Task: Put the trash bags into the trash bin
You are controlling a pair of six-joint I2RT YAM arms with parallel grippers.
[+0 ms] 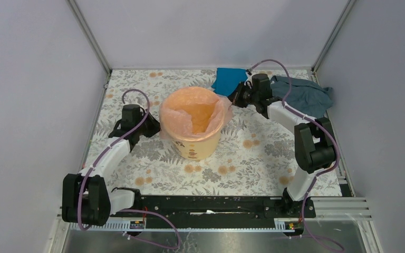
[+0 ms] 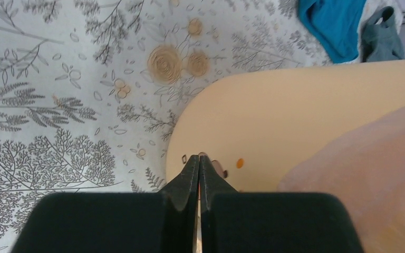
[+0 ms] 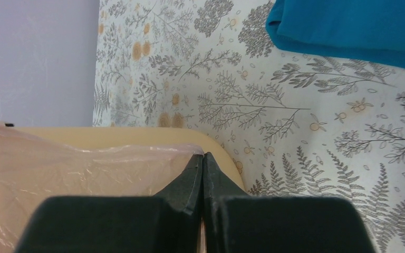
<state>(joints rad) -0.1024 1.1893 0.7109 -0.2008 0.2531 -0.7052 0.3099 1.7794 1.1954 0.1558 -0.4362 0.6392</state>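
From above, the trash bin [image 1: 201, 148] stands upright on the tabletop [image 1: 253, 158], a little left of the middle and nearer the far edge than the near one. The trash bag [image 1: 178, 101] lines the bin, with its wrinkled pink film folded out over the rim mainly at the left and right sides. The left gripper [image 1: 153, 128] sits low at the bin's left side, just beside the hanging film. The right gripper [image 1: 235, 97] is at the bin's far right rim, where a corner of the film is drawn out toward it. A blue cloth [image 1: 227, 80] lies by the far edge, and a grey-blue cloth [image 1: 303, 97] lies in the far right corner, partly under the right arm.

In the left wrist view, the left gripper's fingers [image 2: 190, 176] are pressed together with nothing visible between them. Their tips are close to the bin's bare wall beside its small print [image 2: 219, 167]. The pink film hangs further right, apart from the tips.

In the right wrist view, the right gripper's fingers [image 3: 190, 179] are closed as well. The bag's top edge runs along the bin's rim straight into the tips, so they appear to be pinching the film.
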